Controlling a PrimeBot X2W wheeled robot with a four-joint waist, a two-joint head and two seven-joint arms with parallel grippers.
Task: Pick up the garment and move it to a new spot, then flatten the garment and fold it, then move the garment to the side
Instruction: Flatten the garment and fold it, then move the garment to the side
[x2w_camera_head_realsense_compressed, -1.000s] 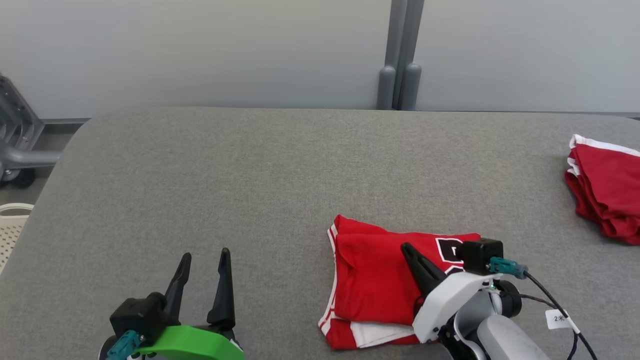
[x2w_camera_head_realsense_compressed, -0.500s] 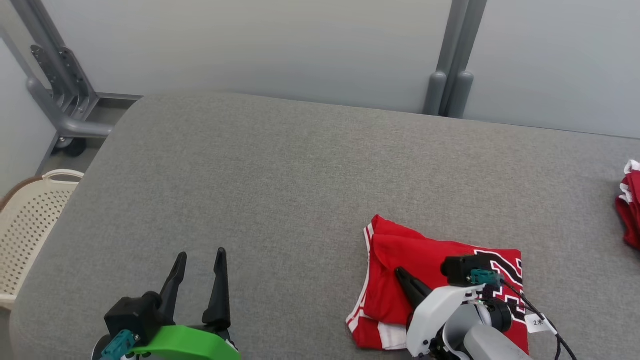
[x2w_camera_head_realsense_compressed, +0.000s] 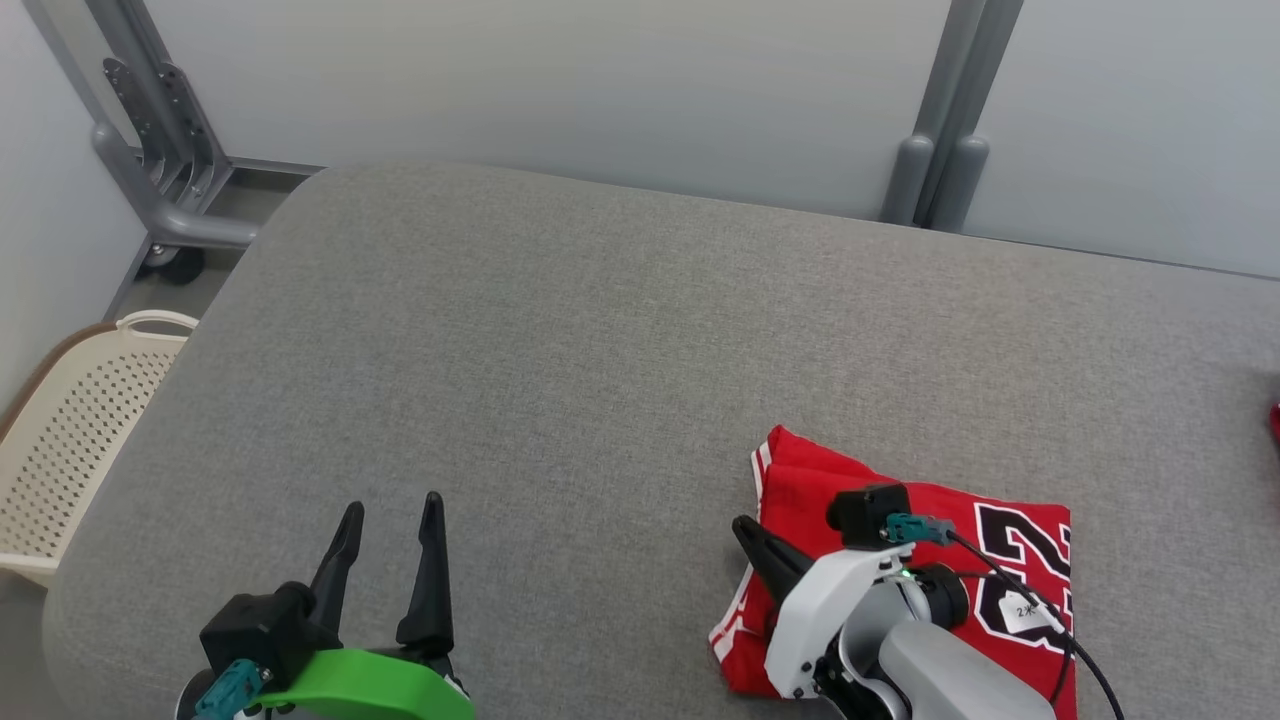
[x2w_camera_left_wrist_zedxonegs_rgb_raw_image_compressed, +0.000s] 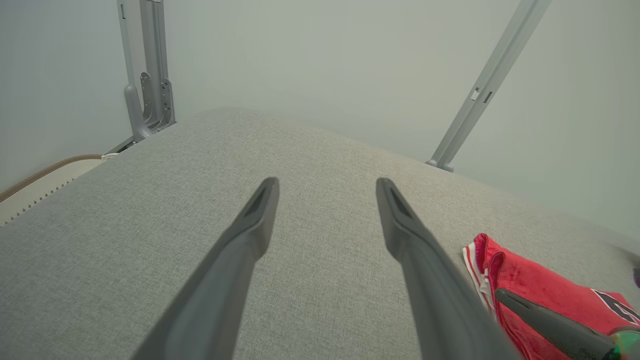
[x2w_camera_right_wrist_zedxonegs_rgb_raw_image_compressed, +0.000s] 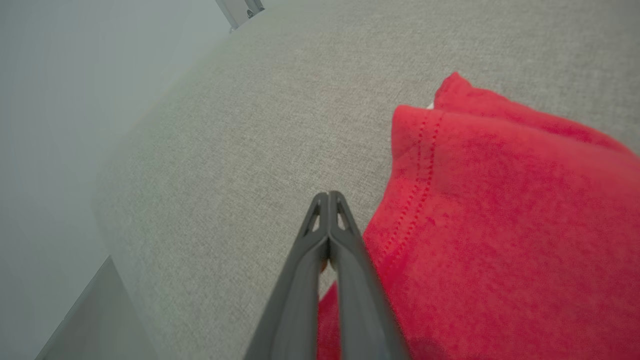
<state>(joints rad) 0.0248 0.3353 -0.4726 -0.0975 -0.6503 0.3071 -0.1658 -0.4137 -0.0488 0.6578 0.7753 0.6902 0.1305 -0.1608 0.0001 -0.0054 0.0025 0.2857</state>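
Folded red garment (x2w_camera_head_realsense_compressed: 800, 480), long axis left-right; right hand (x2w_camera_head_realsense_compressed: 743, 523) together over it, left hand (x2w_camera_head_realsense_compressed: 391, 502) apart.

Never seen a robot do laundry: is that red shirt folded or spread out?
Folded: the red shirt lies as a compact rectangle on the grey table, stacked layers showing at its left edge.

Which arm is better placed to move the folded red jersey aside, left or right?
Right. The right claw, shut, is at the red jersey's edge; the left claw is open over the grey table, apart from the jersey.
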